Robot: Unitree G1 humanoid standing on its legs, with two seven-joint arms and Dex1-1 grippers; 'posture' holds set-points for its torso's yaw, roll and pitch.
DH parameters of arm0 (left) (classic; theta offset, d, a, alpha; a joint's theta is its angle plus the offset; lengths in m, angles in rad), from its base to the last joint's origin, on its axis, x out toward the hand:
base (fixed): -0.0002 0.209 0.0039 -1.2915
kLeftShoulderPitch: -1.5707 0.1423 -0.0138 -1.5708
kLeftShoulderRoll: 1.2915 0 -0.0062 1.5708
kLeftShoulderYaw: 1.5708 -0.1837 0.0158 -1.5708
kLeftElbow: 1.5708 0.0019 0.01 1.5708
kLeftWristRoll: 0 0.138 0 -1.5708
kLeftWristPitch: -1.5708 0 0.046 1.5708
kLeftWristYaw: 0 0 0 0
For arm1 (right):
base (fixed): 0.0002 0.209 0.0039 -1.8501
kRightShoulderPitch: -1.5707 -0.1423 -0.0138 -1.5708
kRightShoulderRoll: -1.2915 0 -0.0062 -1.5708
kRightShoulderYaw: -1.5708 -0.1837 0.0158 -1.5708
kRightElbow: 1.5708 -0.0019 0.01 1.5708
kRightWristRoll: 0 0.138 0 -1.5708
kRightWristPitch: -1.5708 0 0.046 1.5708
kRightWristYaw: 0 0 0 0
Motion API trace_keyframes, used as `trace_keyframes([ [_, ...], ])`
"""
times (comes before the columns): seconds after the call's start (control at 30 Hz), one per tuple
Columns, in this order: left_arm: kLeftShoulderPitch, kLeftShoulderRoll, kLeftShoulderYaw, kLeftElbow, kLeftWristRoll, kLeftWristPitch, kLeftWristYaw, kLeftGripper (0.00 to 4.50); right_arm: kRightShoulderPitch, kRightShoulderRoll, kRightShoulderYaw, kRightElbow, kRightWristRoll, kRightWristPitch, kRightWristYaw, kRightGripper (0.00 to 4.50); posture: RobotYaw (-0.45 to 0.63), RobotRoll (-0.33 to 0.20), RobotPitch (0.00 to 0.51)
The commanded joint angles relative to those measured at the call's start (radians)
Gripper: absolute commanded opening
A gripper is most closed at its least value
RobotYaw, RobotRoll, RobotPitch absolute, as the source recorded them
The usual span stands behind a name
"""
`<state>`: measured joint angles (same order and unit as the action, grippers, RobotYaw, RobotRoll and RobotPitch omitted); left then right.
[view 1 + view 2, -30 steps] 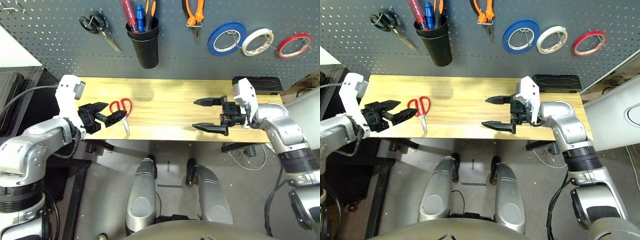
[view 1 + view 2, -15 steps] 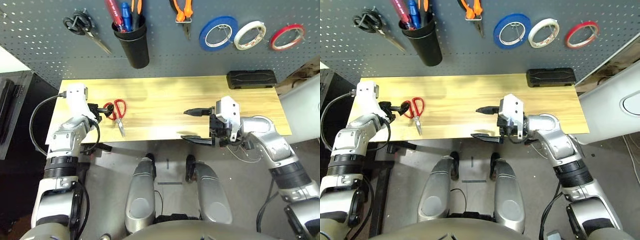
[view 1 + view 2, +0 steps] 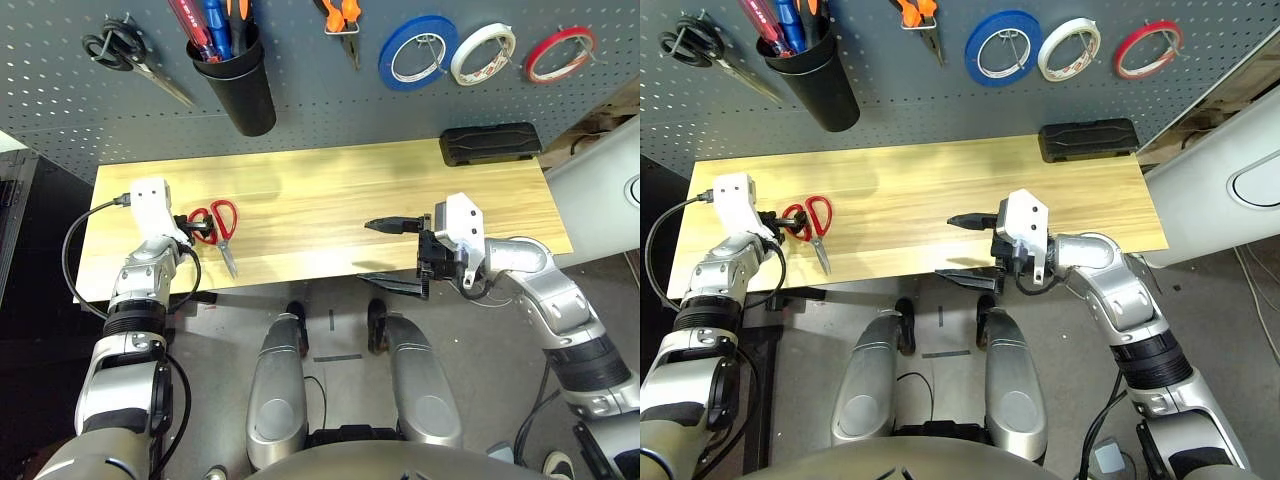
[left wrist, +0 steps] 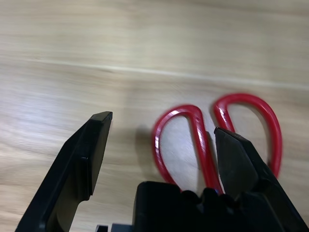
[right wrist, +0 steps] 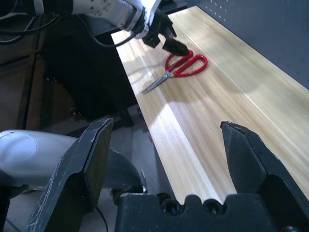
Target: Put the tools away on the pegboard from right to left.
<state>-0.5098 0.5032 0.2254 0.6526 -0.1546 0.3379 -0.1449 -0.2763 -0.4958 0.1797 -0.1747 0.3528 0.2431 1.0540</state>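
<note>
Left black gripper: wide open, empty, newly swung to eleven o'clock
Red-handled metal scissors: unheld, grasp likely next
Right black gripper: wide, empty

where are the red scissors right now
In the left eye view, the red-handled scissors lie on the table's left part, at the left gripper.

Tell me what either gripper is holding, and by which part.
Nothing is held: the left gripper stands open over the red-handled scissors, and the right gripper is open and empty.
</note>
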Motion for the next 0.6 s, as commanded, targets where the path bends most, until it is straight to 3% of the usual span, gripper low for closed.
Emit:
trace_keyframes([
  [0.03,0.038,0.006,0.041,-0.005,-0.012,0.019,0.014,4.46,0.021,-0.010,-0.015,-0.023,0.019,0.014,-0.005,4.50,-0.14,0.000,0.433],
  [0.53,0.089,-0.017,0.057,-0.013,-0.001,0.061,0.013,4.46,-0.014,-0.002,-0.027,-0.022,0.064,0.051,-0.030,4.50,-0.15,0.000,0.431],
  [0.6,0.085,-0.023,0.058,-0.009,0.000,0.056,0.017,3.91,-0.015,-0.005,-0.030,-0.025,0.068,0.054,-0.031,4.50,-0.15,0.000,0.430],
])
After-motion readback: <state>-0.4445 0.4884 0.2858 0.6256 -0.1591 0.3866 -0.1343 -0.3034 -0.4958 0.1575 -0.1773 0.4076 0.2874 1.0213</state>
